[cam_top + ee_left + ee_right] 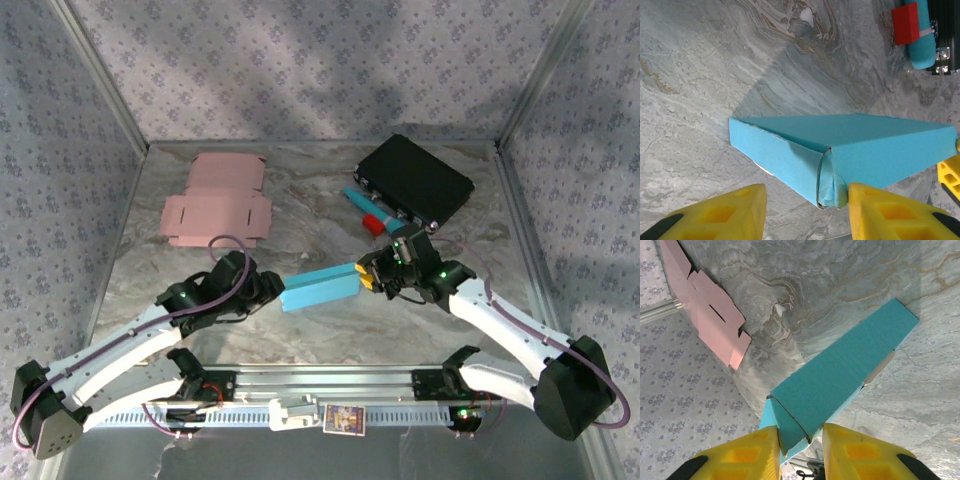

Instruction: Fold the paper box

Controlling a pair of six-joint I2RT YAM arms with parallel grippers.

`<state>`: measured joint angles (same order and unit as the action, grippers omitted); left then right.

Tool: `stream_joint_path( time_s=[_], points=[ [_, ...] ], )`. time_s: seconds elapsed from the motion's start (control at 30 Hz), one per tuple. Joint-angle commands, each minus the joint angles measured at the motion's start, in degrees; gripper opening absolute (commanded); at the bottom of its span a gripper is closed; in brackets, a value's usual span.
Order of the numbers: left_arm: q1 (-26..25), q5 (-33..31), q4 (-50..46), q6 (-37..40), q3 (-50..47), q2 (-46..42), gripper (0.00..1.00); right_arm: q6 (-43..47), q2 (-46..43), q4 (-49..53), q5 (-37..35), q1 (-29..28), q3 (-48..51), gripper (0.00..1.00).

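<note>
The blue paper box [320, 288] is folded into a long closed shape and hangs just over the table between my two grippers. My right gripper [365, 275] is shut on its right end. In the right wrist view both yellow fingers [850, 450] press the end of the box [840, 375], around my gripper [800, 432]. My left gripper [272, 290] is at the box's left end and stands open. In the left wrist view one finger [875, 210] touches the creased corner of the box [865, 150]; the other finger is well apart from it, on the far side of my gripper [807, 195].
A flat, unfolded pink box [218, 205] lies at the back left of the table. A black case [415, 180] sits at the back right, with a teal cylinder with a red cap [365, 212] in front of it. Metal-framed patterned walls [100, 120] enclose the table.
</note>
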<state>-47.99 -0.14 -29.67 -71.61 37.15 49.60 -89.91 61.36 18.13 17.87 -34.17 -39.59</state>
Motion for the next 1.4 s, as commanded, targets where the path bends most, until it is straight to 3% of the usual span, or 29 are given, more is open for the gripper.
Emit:
stream_joint_path(
  time_s=[0.0,0.43,0.63,0.8,0.97,1.2,1.37],
  points=[
    [0.5,-0.3,-3.6,1.6,-1.5,0.5,0.45,1.1,2.3,13.3,0.0,0.4,1.6,0.26],
    [0.4,1.9,-1.3,4.0,-5.1,4.1,0.35,6.5,11.3,22.5,1.9,1.5,-0.7,0.16],
    [0.0,2.2,-1.3,5.6,-5.0,6.1,0.24,6.8,12.6,24.8,2.0,1.6,-2.0,0.14],
    [-0.8,2.3,-0.4,6.4,-4.9,4.7,0.22,7.1,10.5,24.0,2.0,1.6,-2.9,0.14],
    [-2.6,3.0,-0.1,10.8,-3.7,4.8,0.22,13.7,6.9,23.9,1.8,2.6,-3.0,0.17],
    [-8.5,0.6,3.1,17.0,-3.5,7.9,0.24,23.8,0.0,25.0,3.7,4.8,2.6,0.19],
    [-10.5,0.6,3.6,16.1,-3.8,11.7,0.26,22.9,-4.6,24.7,4.8,6.6,9.0,0.24]
  ],
)
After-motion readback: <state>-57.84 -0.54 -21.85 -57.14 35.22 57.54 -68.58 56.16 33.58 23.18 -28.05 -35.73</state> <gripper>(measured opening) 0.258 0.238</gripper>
